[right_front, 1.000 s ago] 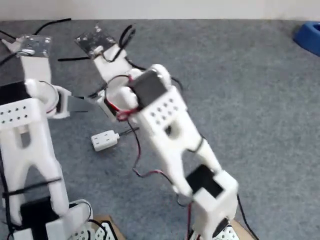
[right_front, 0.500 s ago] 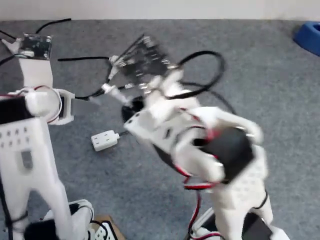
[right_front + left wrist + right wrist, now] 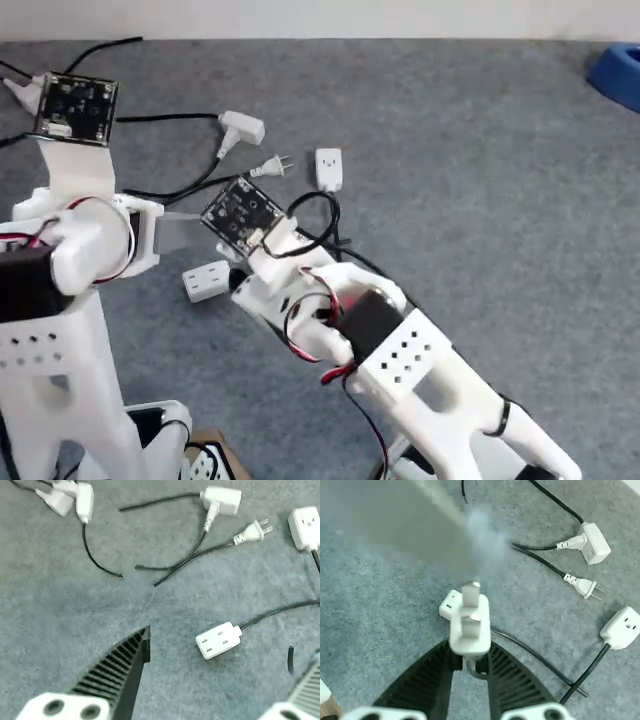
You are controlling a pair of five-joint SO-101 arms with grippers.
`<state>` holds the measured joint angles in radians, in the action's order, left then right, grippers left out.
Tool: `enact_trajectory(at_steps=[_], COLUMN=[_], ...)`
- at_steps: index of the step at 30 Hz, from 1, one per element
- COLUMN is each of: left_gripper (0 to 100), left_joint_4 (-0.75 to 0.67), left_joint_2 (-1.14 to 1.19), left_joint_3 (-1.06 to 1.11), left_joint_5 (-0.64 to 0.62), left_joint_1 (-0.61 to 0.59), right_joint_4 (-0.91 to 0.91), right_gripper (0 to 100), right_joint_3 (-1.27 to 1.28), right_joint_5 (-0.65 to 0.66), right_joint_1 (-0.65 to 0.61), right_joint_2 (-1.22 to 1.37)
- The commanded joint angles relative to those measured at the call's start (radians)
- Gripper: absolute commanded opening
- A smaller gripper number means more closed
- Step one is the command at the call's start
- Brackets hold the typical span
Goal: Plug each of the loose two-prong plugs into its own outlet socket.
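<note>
Grey carpet (image 3: 500, 200) stretches broadly toward the right edge. Right gripper (image 3: 469, 660), angled low, clamps a white two-prong plug (image 3: 470, 627) above a triple outlet socket (image 3: 449, 607); left gripper (image 3: 231, 647) gapes wide.

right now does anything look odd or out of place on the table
Nothing spilled or broken. The only oddity: the black cords on the loose plugs end in free stubs on the carpet, connected to nothing.

No text, number or sign can be read anywhere. The white plug (image 3: 470, 625) and the outlet socket (image 3: 218, 640) near it show plain faces. Marks on the circuit board (image 3: 75, 105) are too small to tell.
</note>
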<state>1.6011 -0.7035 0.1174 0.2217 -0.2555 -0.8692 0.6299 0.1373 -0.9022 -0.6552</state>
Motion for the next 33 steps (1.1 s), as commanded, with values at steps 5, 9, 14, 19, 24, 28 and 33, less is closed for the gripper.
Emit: enact_trajectory(at_steps=[5, 9, 14, 19, 24, 28, 33], left_gripper=[46, 46, 46, 41, 33, 33, 33], left_joint_4=[0.006, 0.015, 0.041, 0.124, 0.123, 0.037, -0.071], left_joint_2=[0.096, 0.105, 0.102, 0.104, 0.110, 0.105, 0.111], left_joint_3=[-0.054, -0.044, -0.058, -0.082, 0.001, 0.139, 0.246], left_joint_5=[0.012, 0.011, 0.008, 0.005, 0.008, 0.011, 0.008], left_joint_1=[-0.010, -0.008, 0.051, 0.139, 0.168, 0.163, 0.163], right_joint_4=[0.054, 0.065, 0.065, 0.076, -0.004, -0.131, -0.236], right_gripper=[0.8, 0.8, 0.8, 0.8, 0.8, 0.8, 0.8], right_joint_3=[0.064, 0.094, 0.077, -0.002, -0.127, -0.252, -0.295], right_joint_5=[0.005, 0.005, -0.002, -0.031, -0.058, -0.080, -0.084], right_joint_1=[0.039, 0.056, 0.058, 0.059, 0.056, 0.053, 0.021], right_joint_2=[-0.030, -0.027, 0.047, 0.228, 0.334, 0.277, 0.134])
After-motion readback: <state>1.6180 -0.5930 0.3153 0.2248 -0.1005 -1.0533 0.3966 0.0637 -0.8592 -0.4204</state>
